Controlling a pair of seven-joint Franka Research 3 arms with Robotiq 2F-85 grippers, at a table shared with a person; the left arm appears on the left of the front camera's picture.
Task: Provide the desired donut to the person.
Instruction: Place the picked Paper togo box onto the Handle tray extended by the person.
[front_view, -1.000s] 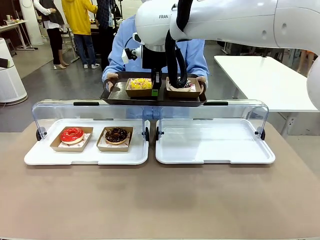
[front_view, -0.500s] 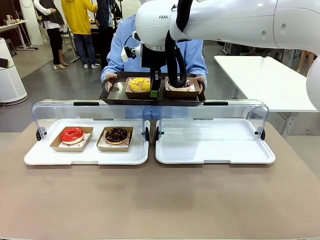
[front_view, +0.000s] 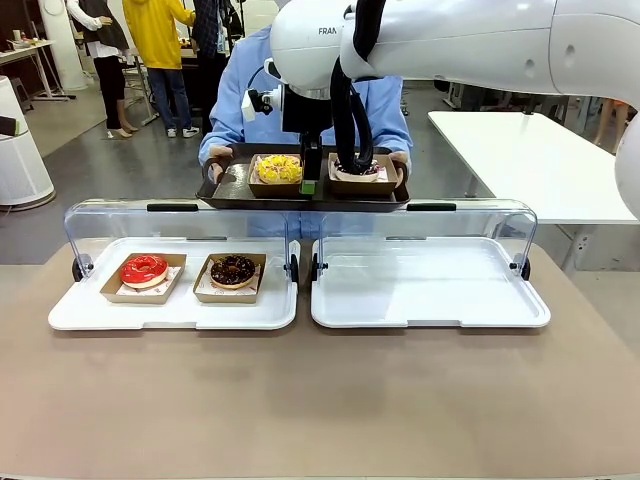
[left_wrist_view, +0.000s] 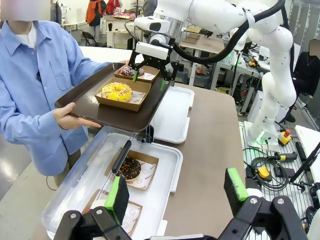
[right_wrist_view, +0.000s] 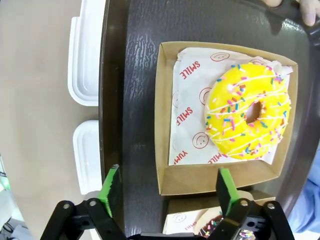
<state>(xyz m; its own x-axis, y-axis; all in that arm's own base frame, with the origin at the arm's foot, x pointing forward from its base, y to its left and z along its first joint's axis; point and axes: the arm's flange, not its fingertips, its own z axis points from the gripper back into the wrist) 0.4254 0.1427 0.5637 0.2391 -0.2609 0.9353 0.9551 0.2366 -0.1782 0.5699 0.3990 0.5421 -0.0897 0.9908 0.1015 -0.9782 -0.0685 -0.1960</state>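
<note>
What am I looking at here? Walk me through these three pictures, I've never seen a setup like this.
Two white robot arms share a table with a person in a light blue shirt.

Front picture: a fixed camera looks across the table. The person holds a dark tray carrying a yellow sprinkled donut and a dark-topped one, each in a cardboard box. Two white trays lie on the table; the left one holds a red donut and a chocolate donut.

The other two pictures come from cameras on each arm's wrist. The right gripper hangs over the yellow donut's box, fingers open, holding nothing. The left gripper is open too.
</note>
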